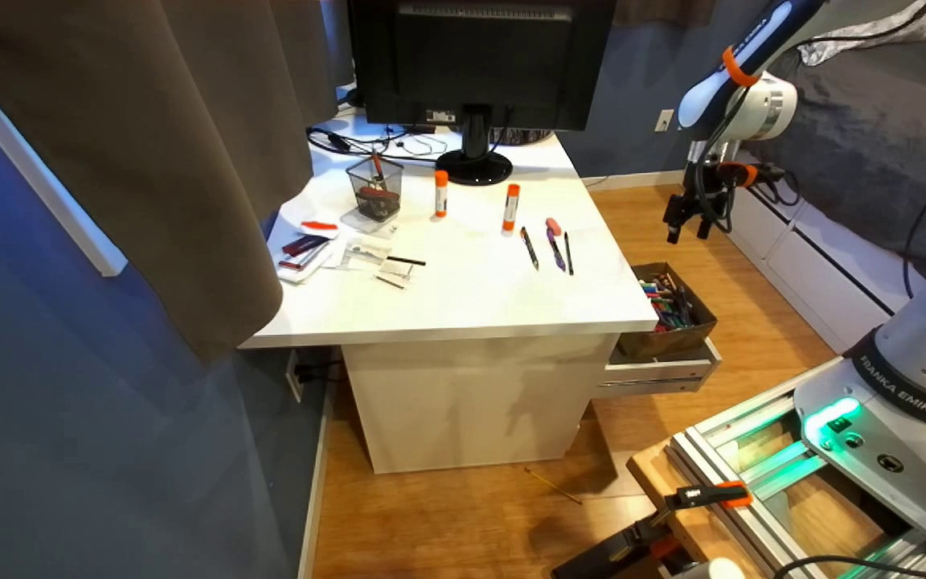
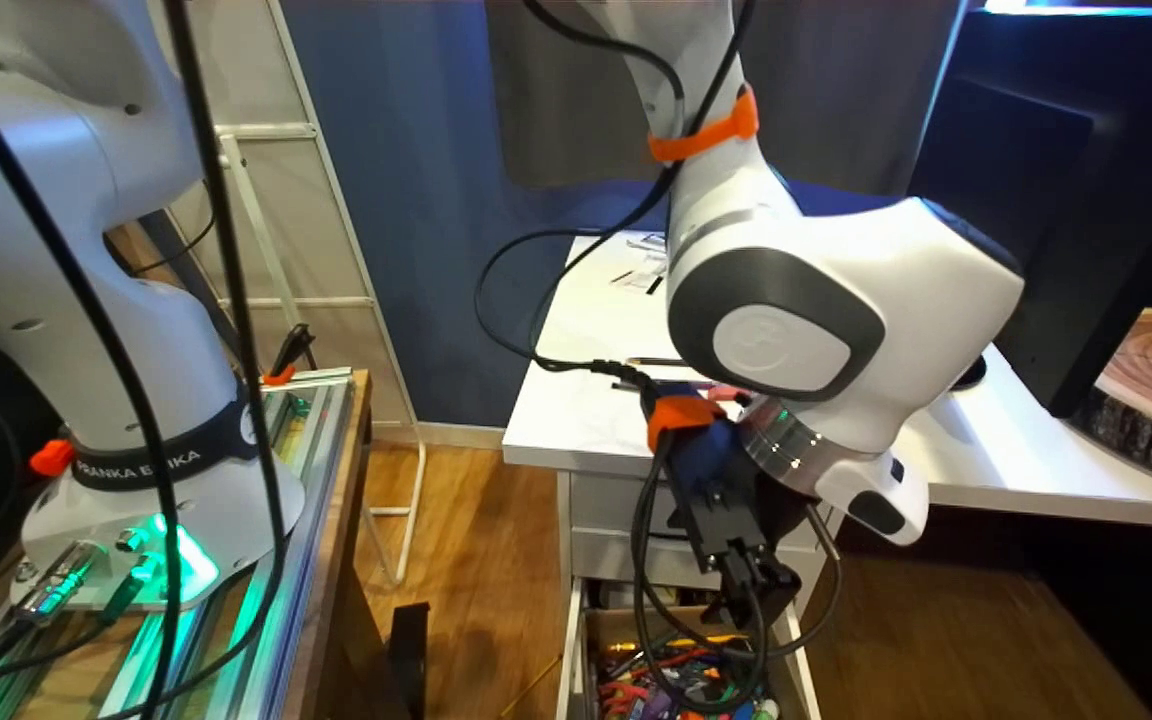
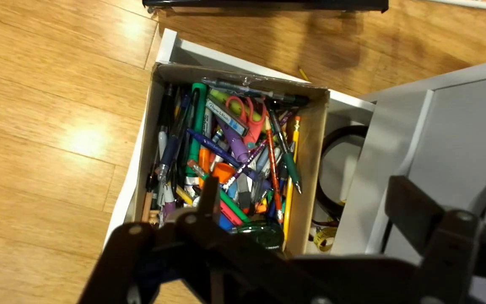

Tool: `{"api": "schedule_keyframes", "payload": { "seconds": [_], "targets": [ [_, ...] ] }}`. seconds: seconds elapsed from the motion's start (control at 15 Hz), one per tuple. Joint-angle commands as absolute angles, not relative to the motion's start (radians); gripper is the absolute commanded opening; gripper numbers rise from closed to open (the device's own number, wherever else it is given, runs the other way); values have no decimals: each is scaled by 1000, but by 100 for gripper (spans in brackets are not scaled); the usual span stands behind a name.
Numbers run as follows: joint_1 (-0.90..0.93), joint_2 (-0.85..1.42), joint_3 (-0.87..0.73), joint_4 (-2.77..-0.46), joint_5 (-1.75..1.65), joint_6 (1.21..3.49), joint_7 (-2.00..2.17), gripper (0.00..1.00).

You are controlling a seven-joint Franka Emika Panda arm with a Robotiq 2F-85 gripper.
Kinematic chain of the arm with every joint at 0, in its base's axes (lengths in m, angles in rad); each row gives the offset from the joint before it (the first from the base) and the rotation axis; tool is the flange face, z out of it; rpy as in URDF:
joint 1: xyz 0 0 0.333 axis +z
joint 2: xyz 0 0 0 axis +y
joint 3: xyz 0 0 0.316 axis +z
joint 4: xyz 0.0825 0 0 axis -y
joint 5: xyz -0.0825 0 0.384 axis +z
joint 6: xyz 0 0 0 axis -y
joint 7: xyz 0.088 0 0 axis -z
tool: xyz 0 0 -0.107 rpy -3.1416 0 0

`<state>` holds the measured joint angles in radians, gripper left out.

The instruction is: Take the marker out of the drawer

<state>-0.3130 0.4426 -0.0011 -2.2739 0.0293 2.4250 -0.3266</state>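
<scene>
The white drawer (image 1: 656,378) is pulled out from the desk's side; its rim also shows in the wrist view (image 3: 130,185). A cardboard box (image 3: 310,181) sits inside it, full of pens, pencils and markers. A thick green marker (image 3: 197,122) and a purple marker (image 3: 234,141) lie in the pile; I cannot tell which marker the task names. My gripper (image 1: 689,234) is open and empty, above the drawer. In the wrist view its left finger overlaps the box and its right finger the cabinet front. In an exterior view cables (image 2: 651,560) partly cover the gripper.
The white desktop (image 1: 479,297) overhangs the drawer. On it are a monitor (image 1: 483,64), a mesh cup (image 1: 377,197), glue sticks (image 1: 440,195) and several pens (image 1: 530,248). A tape roll (image 3: 325,185) lies behind the box. A pencil (image 1: 553,486) lies on the floor.
</scene>
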Motion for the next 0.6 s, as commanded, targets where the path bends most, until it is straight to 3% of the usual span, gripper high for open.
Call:
{"api": "schedule_keyframes", "payload": {
  "seconds": [0.0,0.53],
  "targets": [
    [-274,260,-5,-2416,98,2471,-296,100],
    [-203,188,-29,-2448,84,2463,-295,100]
  ]
}}
